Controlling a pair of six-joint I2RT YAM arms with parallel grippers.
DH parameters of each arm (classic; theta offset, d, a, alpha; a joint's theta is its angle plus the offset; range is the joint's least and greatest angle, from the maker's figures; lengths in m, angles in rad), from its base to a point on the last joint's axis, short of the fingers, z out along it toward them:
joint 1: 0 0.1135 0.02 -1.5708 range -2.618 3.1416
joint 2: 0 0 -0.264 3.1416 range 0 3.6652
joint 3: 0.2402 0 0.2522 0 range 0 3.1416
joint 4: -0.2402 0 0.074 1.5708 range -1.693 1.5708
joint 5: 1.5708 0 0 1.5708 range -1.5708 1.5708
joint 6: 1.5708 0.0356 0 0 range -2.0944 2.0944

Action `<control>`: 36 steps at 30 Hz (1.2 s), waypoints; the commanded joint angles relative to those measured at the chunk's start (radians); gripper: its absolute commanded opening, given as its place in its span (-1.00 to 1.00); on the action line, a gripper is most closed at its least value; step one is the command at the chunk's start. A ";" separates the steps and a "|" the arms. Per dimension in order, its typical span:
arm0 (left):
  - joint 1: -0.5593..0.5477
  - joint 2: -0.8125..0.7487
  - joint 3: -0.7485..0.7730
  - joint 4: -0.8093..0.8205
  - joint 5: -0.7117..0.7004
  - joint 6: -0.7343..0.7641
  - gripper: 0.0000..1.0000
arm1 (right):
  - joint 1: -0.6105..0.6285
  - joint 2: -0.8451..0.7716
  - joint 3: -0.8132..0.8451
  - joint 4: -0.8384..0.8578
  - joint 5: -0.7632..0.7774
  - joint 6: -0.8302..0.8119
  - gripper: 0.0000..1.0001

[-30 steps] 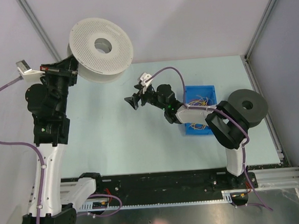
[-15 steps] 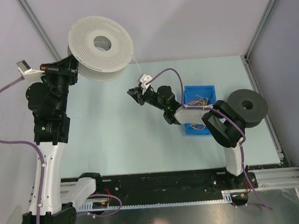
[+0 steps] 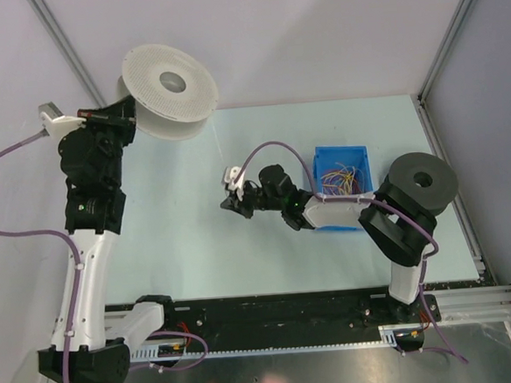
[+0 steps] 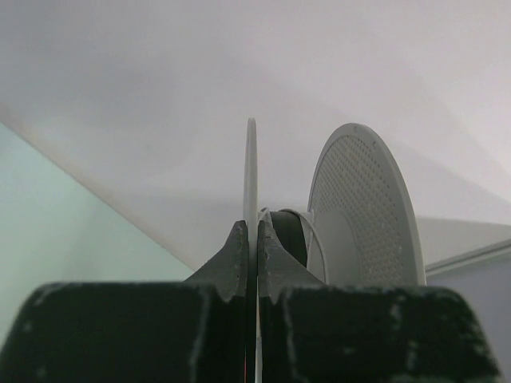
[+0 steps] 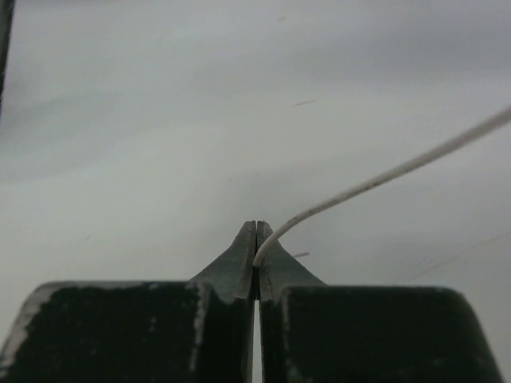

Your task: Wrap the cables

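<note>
Top external: right gripper [image 3: 228, 205] lower than before (probably on wire [image 5: 359, 188])

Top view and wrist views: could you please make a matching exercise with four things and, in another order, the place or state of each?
1 white spool
2 black spool
3 blue bin
4 white wire

a pinched in the right claw
b holds the cables
c flange clamped by the left claw
d free, right of the blue bin

Pairs: 1-c, 2-d, 3-b, 4-a.
</note>
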 commanded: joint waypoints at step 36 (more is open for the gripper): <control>-0.370 0.225 -0.325 0.183 -0.020 0.921 -1.00 | 0.164 -0.471 0.050 -0.498 0.233 -0.903 -1.00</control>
